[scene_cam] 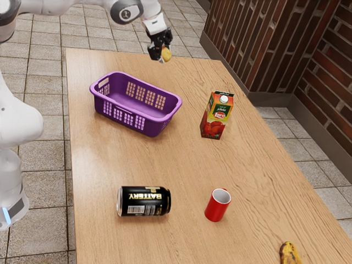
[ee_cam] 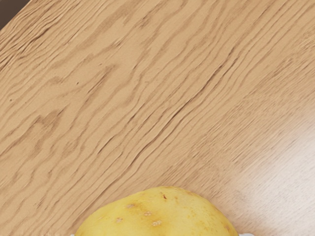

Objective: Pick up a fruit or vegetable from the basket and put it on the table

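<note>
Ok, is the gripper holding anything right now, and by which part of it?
Yes, the gripper is shut on a yellow potato, holding it by two opposite sides.

"What was cut off?"
"The banana [scene_cam: 289, 254], at the exterior view's lower right; the arm [scene_cam: 55, 5], upper left; the potato [ee_cam: 157, 214], by the wrist view's edge."
"Anything unclear?"
"The can [scene_cam: 157, 201], lower left, had some print [scene_cam: 136, 209] too small to read."
</note>
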Motion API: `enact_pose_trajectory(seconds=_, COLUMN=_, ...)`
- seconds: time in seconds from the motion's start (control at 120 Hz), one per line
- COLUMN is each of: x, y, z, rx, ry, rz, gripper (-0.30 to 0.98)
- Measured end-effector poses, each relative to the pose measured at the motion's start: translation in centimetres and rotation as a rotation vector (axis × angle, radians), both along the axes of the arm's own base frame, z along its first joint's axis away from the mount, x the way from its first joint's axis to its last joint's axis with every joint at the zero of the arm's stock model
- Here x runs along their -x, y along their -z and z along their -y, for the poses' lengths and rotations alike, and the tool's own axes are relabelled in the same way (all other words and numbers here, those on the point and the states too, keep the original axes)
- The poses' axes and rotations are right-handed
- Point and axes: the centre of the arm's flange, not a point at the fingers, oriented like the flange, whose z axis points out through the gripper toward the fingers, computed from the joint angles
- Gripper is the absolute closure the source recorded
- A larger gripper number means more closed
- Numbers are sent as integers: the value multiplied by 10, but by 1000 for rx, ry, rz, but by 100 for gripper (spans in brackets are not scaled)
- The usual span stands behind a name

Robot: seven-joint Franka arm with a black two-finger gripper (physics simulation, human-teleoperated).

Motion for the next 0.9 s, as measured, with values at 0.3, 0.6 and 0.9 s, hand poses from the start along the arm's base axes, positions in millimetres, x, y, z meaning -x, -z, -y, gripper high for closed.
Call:
enact_pose_trajectory(seconds=0.3, x=13, y=45, z=-26, rx=110, ry=-53, rz=-98, gripper=34)
enact_pose_trajectory(seconds=0.6, x=36, y=91, z=-44, rx=227, ry=-91, rz=-258, gripper=34)
enact_pose_trajectory(seconds=0.9, x=23, y=101, z=-21, rx=190, ry=-26, rz=-347, gripper=7)
